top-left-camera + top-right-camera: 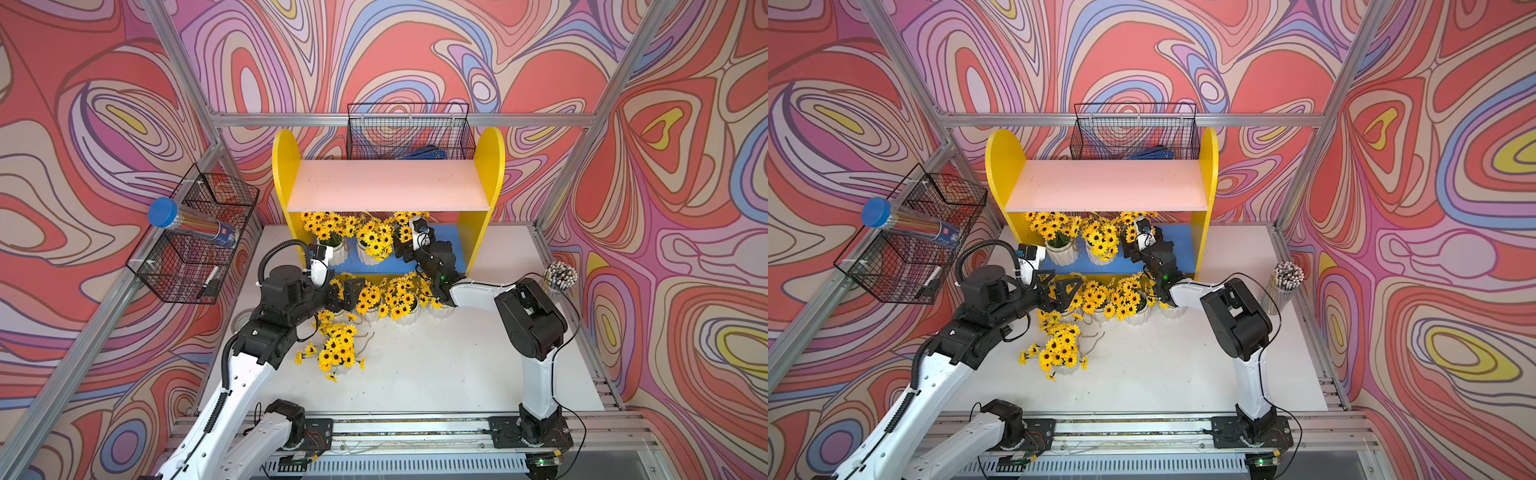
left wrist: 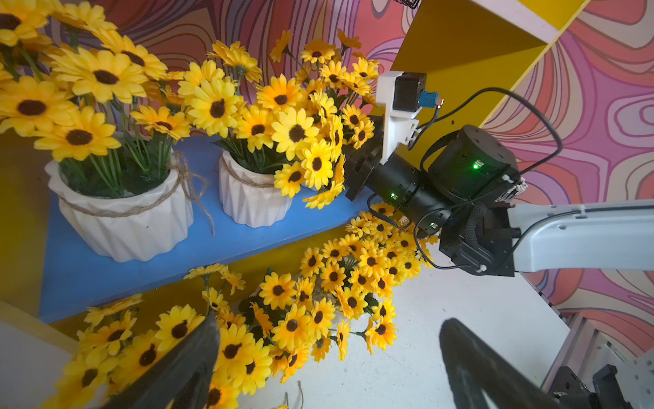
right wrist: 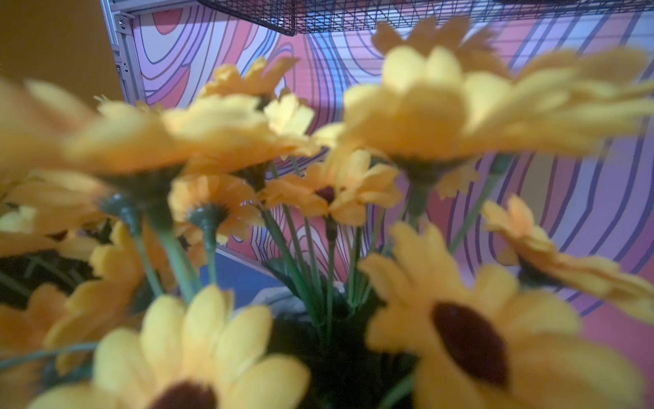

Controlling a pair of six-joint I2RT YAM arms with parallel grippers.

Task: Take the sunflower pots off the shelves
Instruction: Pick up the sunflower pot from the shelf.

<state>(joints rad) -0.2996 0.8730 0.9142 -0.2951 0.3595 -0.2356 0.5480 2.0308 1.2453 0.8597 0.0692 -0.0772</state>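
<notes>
Target pot: The third sunflower pot (image 1: 402,219) stood on the blue lower board (image 2: 106,276) of the shelves (image 1: 490,166). Two neighbour pots (image 2: 124,219) stood in a row beside it. The pink upper board (image 1: 386,187) was bare.
Step in hand: You were reaching for that pot. Your right gripper (image 2: 357,170) was buried among its blooms, so you could not tell how wide it stood or whether it had hold.
Next move: By my judgement, it called for a low grip, then a pull out under the upper board without dragging the nearest neighbour, whose blooms crowded it.
Left gripper: Your left gripper (image 2: 331,322) gaped wide and empty over blooms in front of the shelves.
Already off: Several pots (image 1: 409,313) sat on the counter (image 1: 436,386).
Containers: The back wire basket (image 1: 409,129) held something blue. The side wire basket (image 1: 195,249) held a blue-capped clear tube (image 1: 187,222). The clear cup (image 1: 559,276) held pencils.
</notes>
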